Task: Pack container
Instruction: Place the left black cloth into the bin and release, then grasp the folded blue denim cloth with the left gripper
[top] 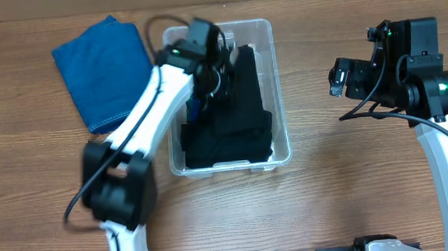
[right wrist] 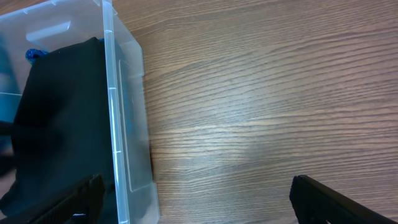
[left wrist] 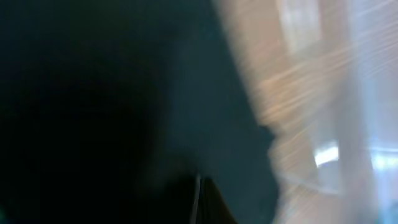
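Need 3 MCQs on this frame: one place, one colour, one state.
1. Where is the blue cloth relative to the container?
A) inside it
B) on the table beside it
C) draped over its rim

2. Colour of the garment in the container?
A) black
B) red
C) white

3. Right gripper?
A) shut on cloth
B) open, empty
C) inside the container

Answers: B, it lies on the wood outside the bin; A, dark fabric fills it; B, fingers spread, nothing between.
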